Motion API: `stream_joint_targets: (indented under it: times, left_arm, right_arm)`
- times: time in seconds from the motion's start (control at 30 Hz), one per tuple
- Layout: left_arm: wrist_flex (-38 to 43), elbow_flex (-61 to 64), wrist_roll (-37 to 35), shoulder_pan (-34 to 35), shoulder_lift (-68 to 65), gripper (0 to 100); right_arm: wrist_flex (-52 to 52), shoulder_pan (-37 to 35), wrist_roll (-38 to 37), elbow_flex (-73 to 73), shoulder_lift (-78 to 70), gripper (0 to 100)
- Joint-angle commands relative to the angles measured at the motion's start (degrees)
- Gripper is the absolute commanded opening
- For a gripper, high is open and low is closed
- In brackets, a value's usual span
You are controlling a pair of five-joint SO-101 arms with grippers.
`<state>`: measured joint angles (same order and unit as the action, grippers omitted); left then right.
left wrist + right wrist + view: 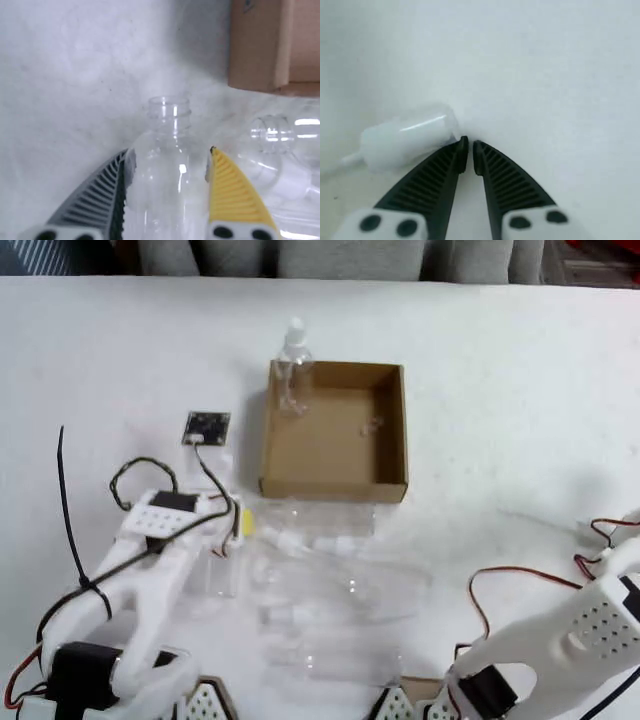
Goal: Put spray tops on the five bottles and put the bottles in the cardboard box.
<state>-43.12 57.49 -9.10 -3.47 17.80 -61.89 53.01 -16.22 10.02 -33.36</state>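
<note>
Left wrist view puts the open-necked bottle (170,175) right in front of me, sitting between the left gripper (170,151); the grey and yellow jaws press against its two sides just below the shoulder, so I judge them closed on it and holding it. Its long axis runs along the jaws, bare mouth pointing away from the wrist toward the tabletop (75,60) near a corner of the cardboard box (255,45); I cannot tell whether it stands upright or tilts.

I take the step in hand to be capping this bottle. To do it well I would keep the left grip firm and low, leaving the neck free. I would line up the top's stem with the bottle's axis before lowering it, then seat it squarely rather than at a slant; thin clear plastic will likely flex if squeezed hard.

In the right wrist view the spray top (405,140) lies on its side, touching one jaw of the right gripper (468,142); those jaws are drawn narrow with nothing between them, so they would need to widen and centre on the top's collar.

Farther out, the high view shows one capped bottle (293,365) standing in the box's far corner, and loose bottles (330,590) lying on the tabletop just in front of the box.
</note>
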Motion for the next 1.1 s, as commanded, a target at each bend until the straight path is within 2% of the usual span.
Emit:
stream_joint_targets:
  times: [0.0,0.1,0.33,0.5,0.6,0.87,1.07]
  left_arm:
    - [2.2,0.18,-0.09,0.84,2.15,2]
    - [2.2,0.18,-0.09,0.84,2.15,2]
    - [2.2,0.18,-0.09,0.84,2.15,2]
    - [2.2,0.18,-0.09,0.75,2.15,2]
    - [2.2,0.18,-0.09,0.66,2.15,2]
    - [2.2,0.18,-0.09,0.48,2.15,2]
    - [2.2,0.18,-0.09,0.48,2.15,2]
  right_arm:
    - [0.57,-0.75,2.81,7.21,-1.01,1.6]
    - [0.48,-1.54,5.45,11.25,-2.86,1.6]
    - [0.48,-6.46,5.89,17.76,-7.69,1.6]
    - [0.48,-8.92,11.6,22.15,-10.68,1.6]
    - [0.04,-11.03,12.22,23.3,-11.56,1.6]
    - [-10.59,-18.07,12.31,28.66,-11.82,1.6]
    - [-11.74,-23.78,12.04,29.8,-11.82,1.6]
